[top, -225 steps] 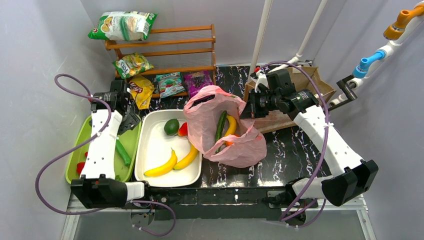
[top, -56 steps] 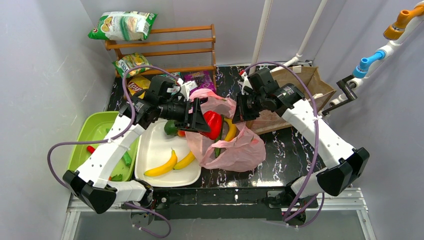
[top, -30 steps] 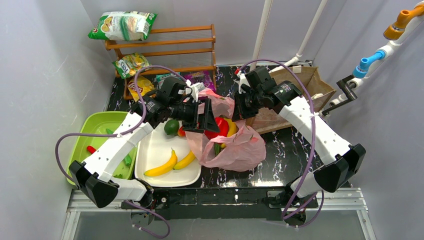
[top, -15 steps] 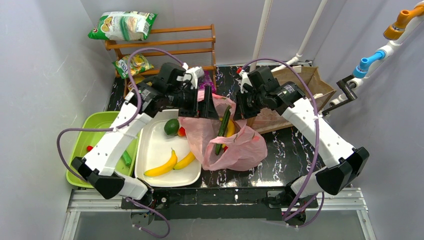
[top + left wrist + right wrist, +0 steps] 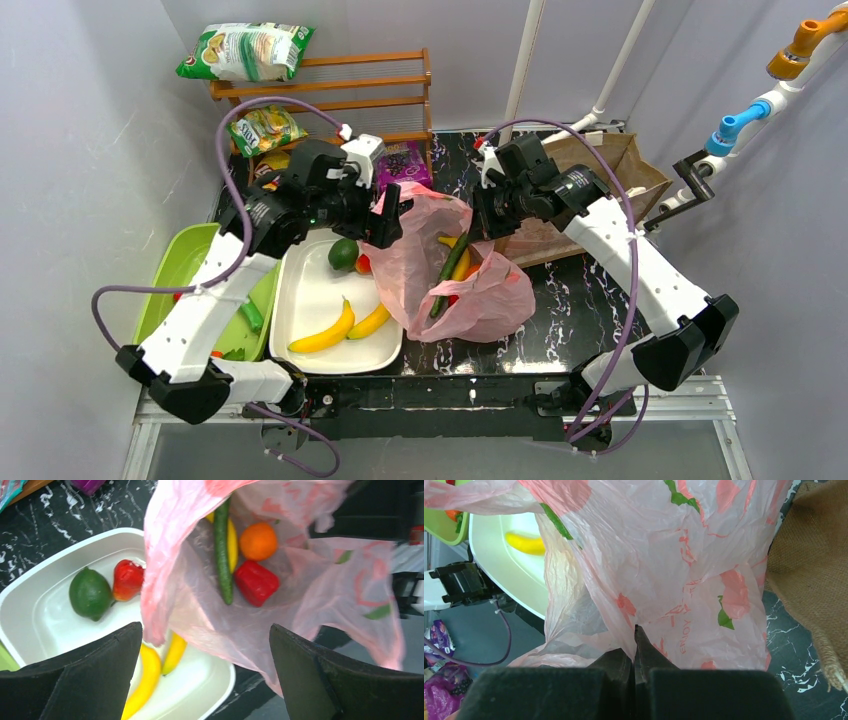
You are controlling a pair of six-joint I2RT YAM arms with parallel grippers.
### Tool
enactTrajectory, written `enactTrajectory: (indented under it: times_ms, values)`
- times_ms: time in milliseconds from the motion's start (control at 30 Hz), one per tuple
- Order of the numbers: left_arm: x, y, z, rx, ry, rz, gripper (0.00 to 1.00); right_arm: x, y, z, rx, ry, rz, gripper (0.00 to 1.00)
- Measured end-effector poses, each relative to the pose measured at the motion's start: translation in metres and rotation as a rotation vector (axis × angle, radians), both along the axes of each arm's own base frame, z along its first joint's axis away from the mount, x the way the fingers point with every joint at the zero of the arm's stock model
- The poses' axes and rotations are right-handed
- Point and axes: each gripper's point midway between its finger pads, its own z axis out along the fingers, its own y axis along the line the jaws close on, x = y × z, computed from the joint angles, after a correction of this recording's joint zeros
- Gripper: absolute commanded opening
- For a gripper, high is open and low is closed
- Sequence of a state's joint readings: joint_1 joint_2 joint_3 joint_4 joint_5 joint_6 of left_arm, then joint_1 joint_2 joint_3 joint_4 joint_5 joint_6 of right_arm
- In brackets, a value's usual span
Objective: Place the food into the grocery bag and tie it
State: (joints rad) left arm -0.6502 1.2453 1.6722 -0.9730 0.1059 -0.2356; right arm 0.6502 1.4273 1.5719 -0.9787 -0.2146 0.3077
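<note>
black marbled table (image 5: 572,300), grey walls (image 5: 80,120). left gripper (image 5: 202,630) spread wide, empty, above grocery bag (image 5: 310,580); right gripper (image 5: 635,640) pinched tight on its film.

Everything's lit brightly and evenly from overhead, so only soft shadows are thrown on the desk (image 5: 570,290). Light is passed straight through the grocery bag (image 5: 320,580). The fingers of the left pincer (image 5: 204,630) are rendered dark and blurry up close.
</note>
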Motion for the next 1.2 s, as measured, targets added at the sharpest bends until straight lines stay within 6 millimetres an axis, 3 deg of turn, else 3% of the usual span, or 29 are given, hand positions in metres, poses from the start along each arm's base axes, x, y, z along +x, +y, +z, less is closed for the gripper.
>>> enactTrajectory:
  times_ms: [133, 267, 300, 333, 367, 400, 433, 567, 700, 867, 1000, 1200]
  values:
    - [0.015, 0.002, -0.033, 0.112, 0.025, -0.005, 0.98, 0.0, 0.0, 0.001, 0.003, -0.004, -0.001, 0.01]
    - [0.027, 0.005, -0.058, 0.191, 0.022, -0.003, 0.91, -0.002, -0.002, 0.001, 0.003, -0.006, -0.003, 0.01]
    - [0.03, 0.006, -0.063, 0.203, 0.015, -0.002, 0.82, -0.002, -0.002, 0.0, 0.001, -0.004, -0.003, 0.01]
    - [0.031, 0.007, -0.068, 0.21, 0.01, -0.002, 0.65, -0.003, -0.003, 0.0, 0.001, -0.004, -0.003, 0.01]
    - [0.033, 0.007, -0.075, 0.215, 0.008, -0.003, 0.36, -0.003, -0.003, 0.0, 0.0, -0.003, -0.003, 0.01]
    - [0.033, 0.007, -0.079, 0.216, 0.014, -0.003, 0.13, -0.003, -0.003, 0.0, 0.001, -0.004, -0.003, 0.01]
    - [0.033, 0.007, -0.085, 0.217, 0.022, -0.01, 0.0, -0.003, -0.003, 0.0, 0.001, -0.004, -0.003, 0.01]
    - [0.028, 0.002, -0.094, 0.21, 0.057, -0.05, 0.0, -0.003, -0.003, 0.0, 0.001, -0.004, -0.004, 0.01]
    - [0.017, -0.01, -0.083, 0.133, 0.094, -0.091, 0.0, -0.003, -0.003, 0.0, 0.002, -0.005, -0.003, 0.01]
    - [0.003, -0.026, -0.035, -0.015, 0.096, -0.116, 0.0, -0.002, -0.001, 0.009, 0.014, -0.015, -0.007, 0.01]
    - [-0.013, -0.03, 0.01, -0.137, 0.077, -0.127, 0.0, 0.006, 0.005, 0.033, 0.056, -0.06, -0.013, 0.01]
    - [-0.035, -0.03, 0.056, -0.266, 0.065, -0.133, 0.0, 0.015, 0.016, 0.065, 0.129, -0.112, -0.022, 0.01]
